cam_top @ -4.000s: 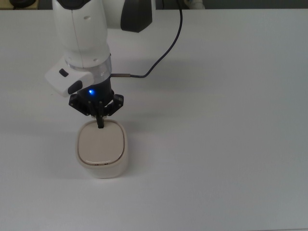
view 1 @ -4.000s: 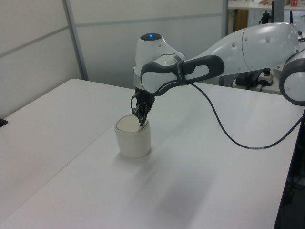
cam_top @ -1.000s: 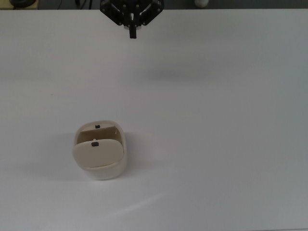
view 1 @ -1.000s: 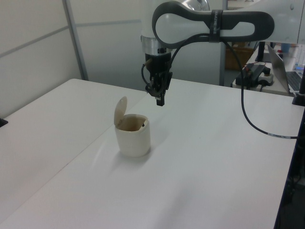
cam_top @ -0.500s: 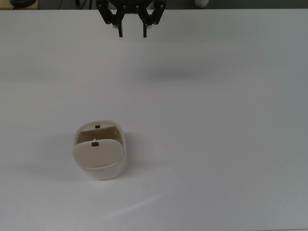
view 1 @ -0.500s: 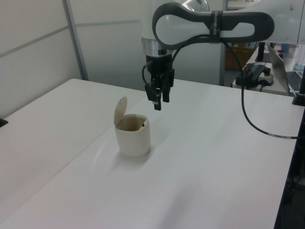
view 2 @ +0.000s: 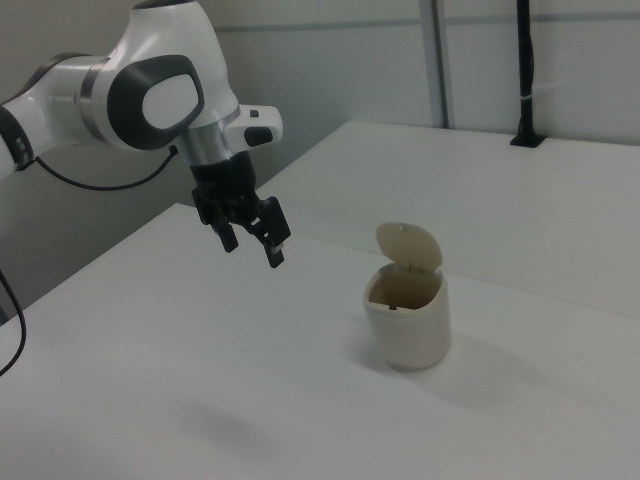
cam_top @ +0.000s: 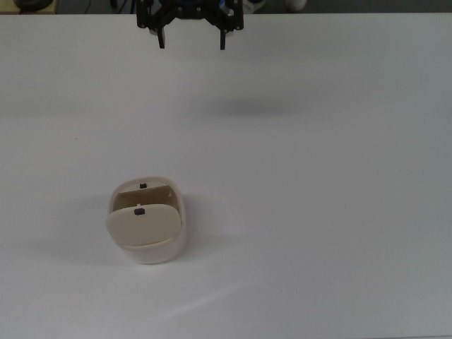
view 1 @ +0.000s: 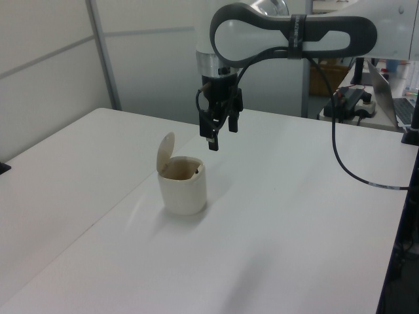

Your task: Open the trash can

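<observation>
Top view: trash can (cam_top: 148,224) is standing with its lid (cam_top: 144,225) raised; gripper (cam_top: 191,44) is hovering well apart, fingers spread wide, gripping nothing.

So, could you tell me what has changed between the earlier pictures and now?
Four seconds ago the gripper was shut, its tip pressing at the lid's edge on the closed trash can. Since then the lid has sprung up and stands open, and the gripper has lifted away toward the top view's upper edge. Over the last second it has opened wide, holding nothing. The trash can stays in the same spot on the table.
</observation>
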